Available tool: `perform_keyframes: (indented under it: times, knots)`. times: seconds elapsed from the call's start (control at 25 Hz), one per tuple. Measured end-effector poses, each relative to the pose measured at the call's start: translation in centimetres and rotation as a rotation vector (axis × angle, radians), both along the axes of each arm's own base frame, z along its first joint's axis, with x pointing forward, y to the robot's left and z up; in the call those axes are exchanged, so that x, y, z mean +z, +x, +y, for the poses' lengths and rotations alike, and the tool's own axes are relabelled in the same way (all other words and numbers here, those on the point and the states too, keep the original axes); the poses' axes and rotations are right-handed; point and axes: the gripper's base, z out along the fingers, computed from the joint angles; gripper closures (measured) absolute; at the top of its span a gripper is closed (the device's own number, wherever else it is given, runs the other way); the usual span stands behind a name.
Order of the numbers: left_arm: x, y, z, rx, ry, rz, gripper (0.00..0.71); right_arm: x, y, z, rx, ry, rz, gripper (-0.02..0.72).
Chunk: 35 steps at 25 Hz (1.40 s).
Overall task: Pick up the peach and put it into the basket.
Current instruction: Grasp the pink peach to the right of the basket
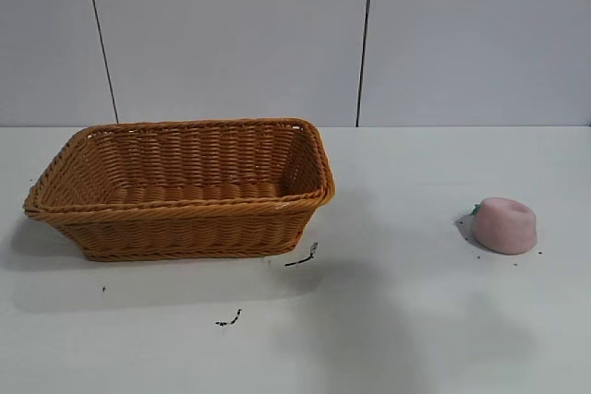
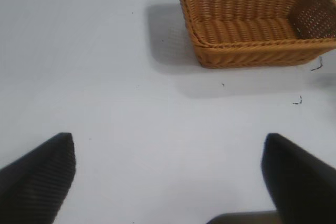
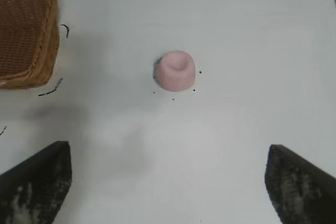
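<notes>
The peach, a small pale pink squat lump with a green leaf, lies on the white table at the right. The orange-brown wicker basket stands at the left, empty. Neither gripper shows in the exterior view. In the right wrist view my right gripper is open and empty, above the table with the peach ahead of it and a basket corner off to one side. In the left wrist view my left gripper is open and empty, with the basket farther off.
Small dark specks and thread-like scraps lie on the white table in front of the basket and around the peach. A grey panelled wall stands behind the table.
</notes>
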Motion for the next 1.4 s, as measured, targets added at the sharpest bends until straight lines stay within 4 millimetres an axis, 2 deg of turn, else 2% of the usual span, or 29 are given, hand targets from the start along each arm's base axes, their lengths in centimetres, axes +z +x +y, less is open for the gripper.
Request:
perform_keyframes:
  times: [0.16,0.28,0.52,0.68,1.0,1.24,1.4]
  knots:
    - [0.0,0.0,0.0,0.000,0.000,0.000,0.017,-3.0,5.2,0.0,0.011,-0.003,0.127,0.008]
    - [0.0,0.0,0.0,0.000,0.000,0.000,0.017,-5.0,8.0,0.3,0.028,-0.006,0.172,0.008]
    - [0.0,0.0,0.0,0.000,0.000,0.000,0.017,-9.0,11.1,1.4,0.066,-0.015,0.191,0.008]
    - [0.0,0.0,0.0,0.000,0.000,0.000,0.017,-12.0,12.4,1.2,0.062,-0.036,0.198,0.008]
    - [0.0,0.0,0.0,0.000,0.000,0.000,0.017,-16.4,13.7,1.1,0.041,-0.047,0.215,0.008]
    - [0.0,0.0,0.0,0.000,0.000,0.000,0.017,-19.0,13.7,1.1,0.043,-0.048,0.279,0.008]
    - [0.0,0.0,0.0,0.000,0.000,0.000,0.017,-19.3,13.6,1.1,0.043,-0.049,0.288,0.014]
